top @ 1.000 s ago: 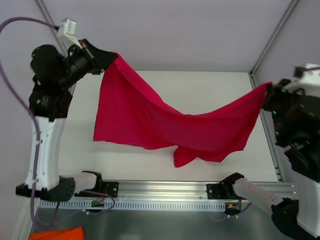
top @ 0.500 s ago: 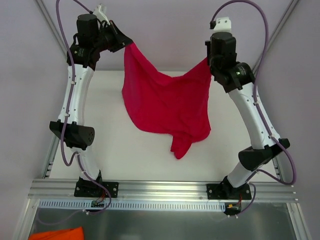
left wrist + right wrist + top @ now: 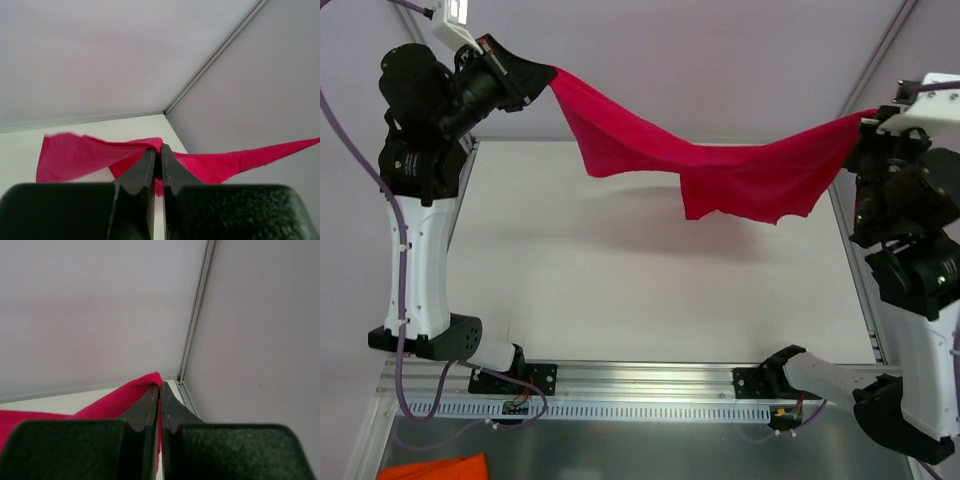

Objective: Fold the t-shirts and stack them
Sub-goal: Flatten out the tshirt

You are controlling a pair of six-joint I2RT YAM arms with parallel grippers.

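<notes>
One plain crimson-red short-sleeved t-shirt [image 3: 720, 165] of thin soft fabric is strung in the air above the white table [image 3: 620, 280], apart from it, stretched between the two arms and sagging in the middle. Its lowest loose flap hangs right of centre.

The left tool [image 3: 548, 78] is raised high at the far left, black fingers pressed together, pinching one end of the shirt. In the left wrist view red fabric sits clamped at the fingertips and spreads out to both sides.

The right tool [image 3: 868, 122] is raised high at the far right, fingers pressed together, pinching the other end. In the right wrist view the cloth runs off to the left from the tips.

A silver metal rail [image 3: 640, 380] carrying the arm bases runs along the near table edge. An orange cloth [image 3: 430, 468] lies at the near-left corner, cut off by the frame.
</notes>
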